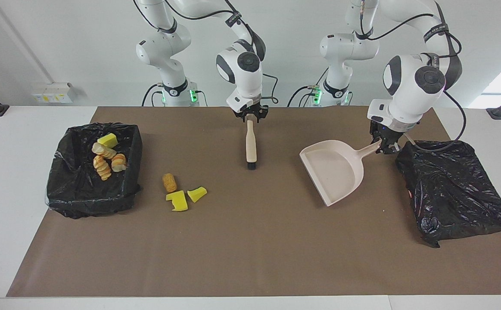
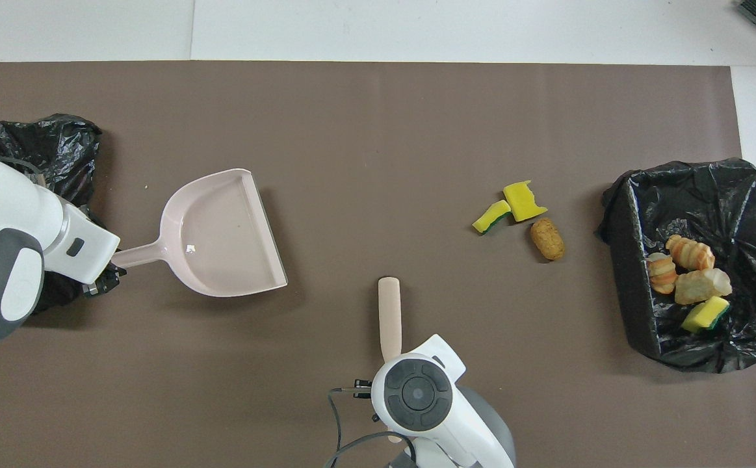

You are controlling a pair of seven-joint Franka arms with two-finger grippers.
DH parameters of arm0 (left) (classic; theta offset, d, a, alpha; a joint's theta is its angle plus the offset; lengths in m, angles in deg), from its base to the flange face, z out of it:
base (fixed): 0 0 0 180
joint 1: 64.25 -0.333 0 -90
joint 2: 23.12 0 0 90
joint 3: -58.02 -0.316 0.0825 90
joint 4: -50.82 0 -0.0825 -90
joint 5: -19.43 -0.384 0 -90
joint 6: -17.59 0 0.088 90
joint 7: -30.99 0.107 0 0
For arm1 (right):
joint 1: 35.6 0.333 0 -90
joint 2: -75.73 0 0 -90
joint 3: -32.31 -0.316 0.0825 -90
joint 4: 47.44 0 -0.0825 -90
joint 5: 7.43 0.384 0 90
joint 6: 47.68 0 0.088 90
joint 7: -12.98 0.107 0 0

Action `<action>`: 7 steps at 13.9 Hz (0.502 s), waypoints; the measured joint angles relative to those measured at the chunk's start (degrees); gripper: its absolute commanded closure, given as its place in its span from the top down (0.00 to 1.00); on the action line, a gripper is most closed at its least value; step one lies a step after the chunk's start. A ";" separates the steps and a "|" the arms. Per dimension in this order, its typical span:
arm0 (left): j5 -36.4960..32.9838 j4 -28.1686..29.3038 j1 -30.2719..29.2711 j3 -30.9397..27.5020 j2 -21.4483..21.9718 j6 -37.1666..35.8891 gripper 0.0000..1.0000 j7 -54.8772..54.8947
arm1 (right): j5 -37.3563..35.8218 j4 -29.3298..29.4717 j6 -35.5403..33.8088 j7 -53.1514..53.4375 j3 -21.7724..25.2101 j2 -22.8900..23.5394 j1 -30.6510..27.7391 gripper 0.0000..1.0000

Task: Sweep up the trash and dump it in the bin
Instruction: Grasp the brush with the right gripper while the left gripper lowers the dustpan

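Note:
Three pieces of trash lie on the brown mat beside the bin: a tan lump (image 1: pixel 169 182) (image 2: pixel 547 238) and two yellow wedges (image 1: pixel 178 201) (image 1: pixel 197 193) (image 2: pixel 523 201) (image 2: pixel 491 217). The black-lined bin (image 1: pixel 135 159) (image 2: pixel 625 260) at the right arm's end holds several more scraps. My left gripper (image 1: pixel 386 146) (image 2: pixel 101 283) is shut on the handle of the pale pink dustpan (image 1: pixel 334 172) (image 2: pixel 221 234), held low over the mat. My right gripper (image 1: pixel 250 117) is closing on the handle end of the wooden brush (image 1: pixel 251 144) (image 2: pixel 389 315), whose bristles rest on the mat.
A crumpled black bag (image 1: pixel 452 185) (image 2: pixel 39 143) lies at the left arm's end of the table, right beside the left gripper. The brown mat (image 1: pixel 250 249) covers most of the white table. Bare mat lies between the dustpan and the loose trash.

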 measured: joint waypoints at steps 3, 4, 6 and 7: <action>0.06 -0.01 0.79 0.27 -0.17 2.83 0.00 0.00 | -1.47 0.16 -0.37 0.13 0.01 -0.01 -0.03 0.00; 0.06 -0.01 1.19 0.29 -0.19 3.07 0.00 0.02 | -2.13 0.60 -1.56 0.15 0.02 -0.09 -0.30 0.00; 0.06 -0.01 1.61 0.28 -0.19 3.31 0.00 0.04 | -2.65 2.76 -6.27 -0.72 0.02 -0.84 -2.58 0.00; 0.06 -0.01 1.77 0.29 -0.19 3.35 0.00 0.10 | -3.07 4.02 -8.74 -2.46 0.07 -1.63 -4.21 0.00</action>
